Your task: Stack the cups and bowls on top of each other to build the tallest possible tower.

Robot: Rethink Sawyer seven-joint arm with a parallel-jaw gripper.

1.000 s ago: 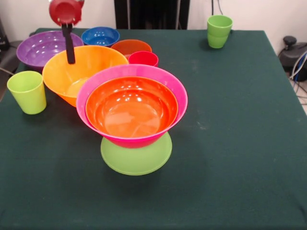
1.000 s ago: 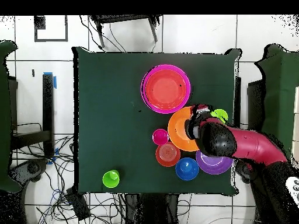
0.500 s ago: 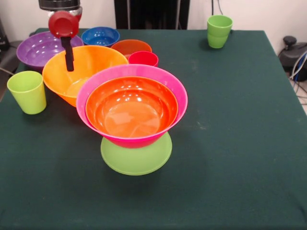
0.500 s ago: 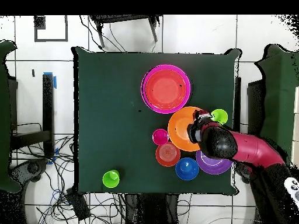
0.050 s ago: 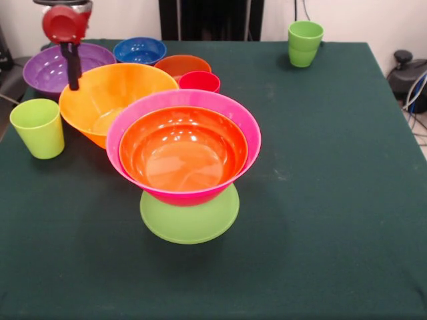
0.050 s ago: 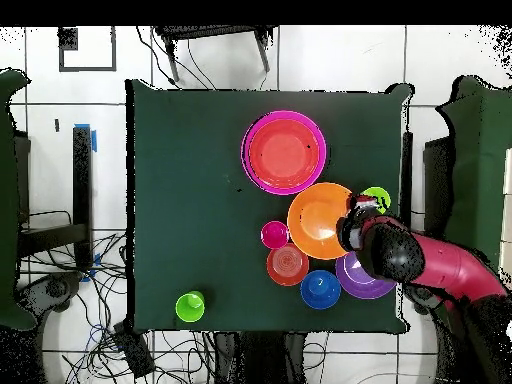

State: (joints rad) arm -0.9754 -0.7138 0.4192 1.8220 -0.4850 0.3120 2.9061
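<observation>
Hovering claw [image 5: 72,83] above yellow-orange bowl [image 5: 110,100] left rim, beside purple bowl [image 5: 57,67]; claw width unclear.

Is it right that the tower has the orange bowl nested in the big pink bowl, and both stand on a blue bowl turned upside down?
Not quite. In the front view the orange bowl is nested in the big pink bowl, but the upside-down bowl under them is lime green, not blue. The small blue bowl stands apart at the back.

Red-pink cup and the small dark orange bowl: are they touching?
Cannot tell. In the front view the red-pink cup overlaps the small dark orange bowl; in the overhead view their rims meet with no clear gap, but contact isn't plain.
</observation>
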